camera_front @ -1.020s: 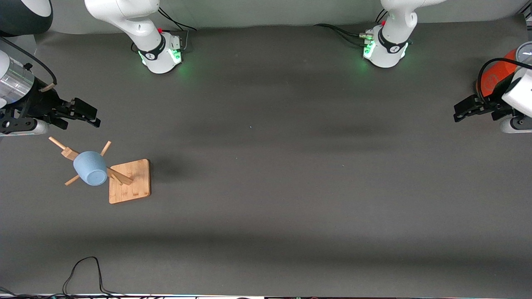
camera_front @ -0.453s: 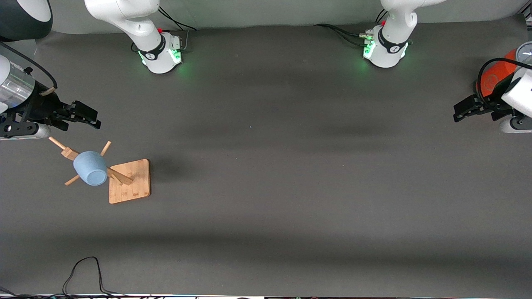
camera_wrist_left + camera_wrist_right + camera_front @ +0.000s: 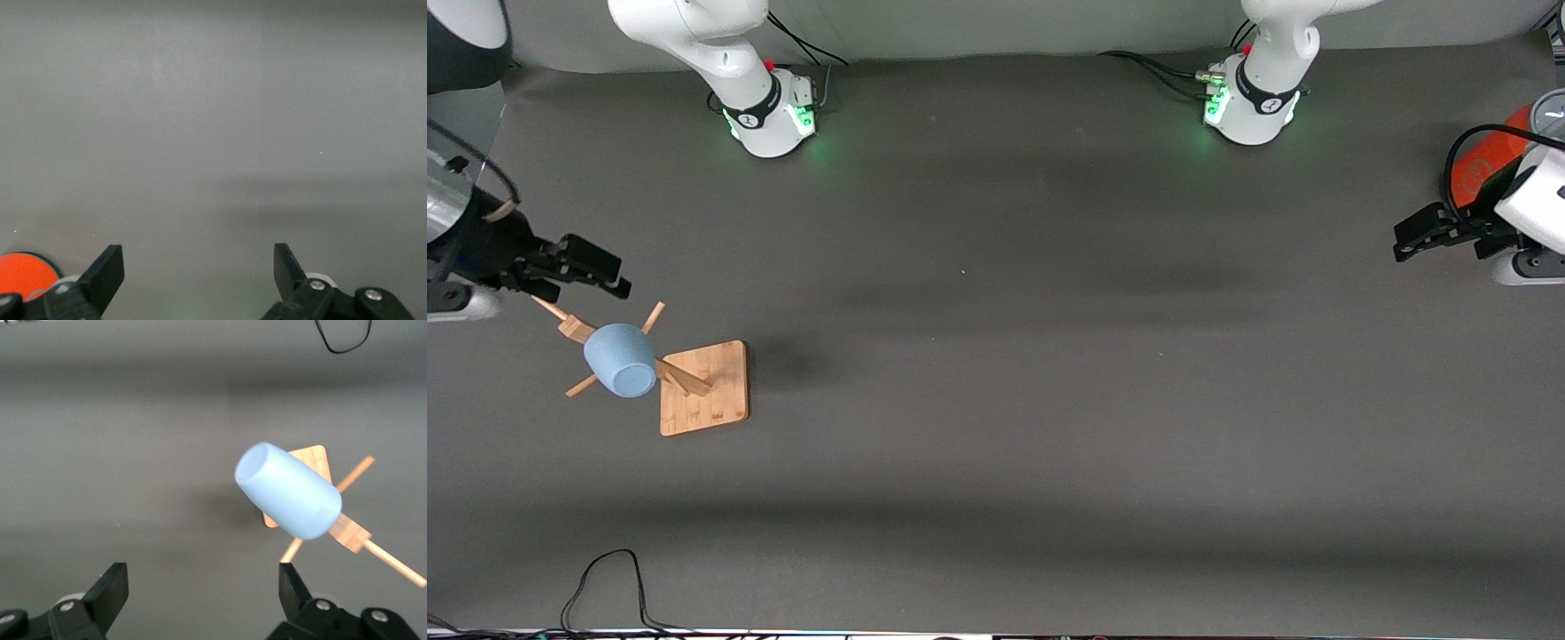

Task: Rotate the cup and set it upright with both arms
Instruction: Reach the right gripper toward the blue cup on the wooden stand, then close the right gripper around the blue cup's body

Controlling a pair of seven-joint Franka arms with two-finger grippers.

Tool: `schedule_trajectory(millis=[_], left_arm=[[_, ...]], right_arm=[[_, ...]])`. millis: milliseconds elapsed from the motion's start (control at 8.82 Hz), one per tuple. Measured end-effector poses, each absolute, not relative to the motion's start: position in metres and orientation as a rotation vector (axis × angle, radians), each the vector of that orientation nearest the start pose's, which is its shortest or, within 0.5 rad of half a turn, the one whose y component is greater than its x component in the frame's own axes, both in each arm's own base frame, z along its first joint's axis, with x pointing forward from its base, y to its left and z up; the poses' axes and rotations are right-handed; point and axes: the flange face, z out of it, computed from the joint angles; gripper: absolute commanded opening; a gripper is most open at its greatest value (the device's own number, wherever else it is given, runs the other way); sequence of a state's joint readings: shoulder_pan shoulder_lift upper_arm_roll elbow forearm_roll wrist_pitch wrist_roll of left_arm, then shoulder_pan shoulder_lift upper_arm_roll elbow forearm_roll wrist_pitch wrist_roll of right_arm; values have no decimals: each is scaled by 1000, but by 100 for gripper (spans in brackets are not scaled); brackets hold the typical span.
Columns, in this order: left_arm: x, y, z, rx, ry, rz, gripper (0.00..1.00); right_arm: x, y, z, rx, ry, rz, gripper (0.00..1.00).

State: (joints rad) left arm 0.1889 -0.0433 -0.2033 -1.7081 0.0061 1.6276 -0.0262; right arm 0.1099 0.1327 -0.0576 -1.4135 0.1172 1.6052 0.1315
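The light blue cup [image 3: 621,360] hangs tilted on a peg of a wooden rack [image 3: 704,387] at the right arm's end of the table, its rounded base up toward the front camera. In the right wrist view the cup [image 3: 288,491] shows its base and side ahead of the fingers. My right gripper [image 3: 614,274] is open and empty, just beside the rack's pegs and apart from the cup; it also shows in the right wrist view [image 3: 200,587]. My left gripper [image 3: 1403,238] is open and empty at the left arm's end of the table, with bare mat before it in the left wrist view [image 3: 199,267].
A large orange cylinder [image 3: 1480,169] stands by the left gripper at the table's end and shows in the left wrist view [image 3: 20,273]. The rack's thin pegs [image 3: 551,308] stick out around the cup. A black cable [image 3: 605,578] loops at the table's front edge.
My right gripper has moved toward the rack and the cup, and a little toward the table's end. The left arm has barely moved. The cup is still.
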Motion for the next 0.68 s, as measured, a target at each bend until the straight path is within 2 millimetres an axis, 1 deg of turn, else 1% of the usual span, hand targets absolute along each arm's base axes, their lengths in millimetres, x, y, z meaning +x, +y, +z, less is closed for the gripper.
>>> schedule_trajectory(millis=[113,227,340,453,567,680], left_arm=[[544,-10,586,-3126,-17,64,100],[546,-10,583,-3128,-13,68,100],[547,-11,581,-3129,-9,71,100],[548,-13,579,-3129,-4,73,100],[549,-13,577,-3130,-1,74,100],[551,-13,575,-3131,-1,74,100]], right_arm=[[614,49,621,-3013,212,-71,100],[629,51,610,-3002,344,-50,100],[642,53,594,-2983,511,-14,100],[652,55,577,-2946,693,30,100],[658,60,566,-2876,870,76,100],[661,65,562,-2795,1025,115,100]])
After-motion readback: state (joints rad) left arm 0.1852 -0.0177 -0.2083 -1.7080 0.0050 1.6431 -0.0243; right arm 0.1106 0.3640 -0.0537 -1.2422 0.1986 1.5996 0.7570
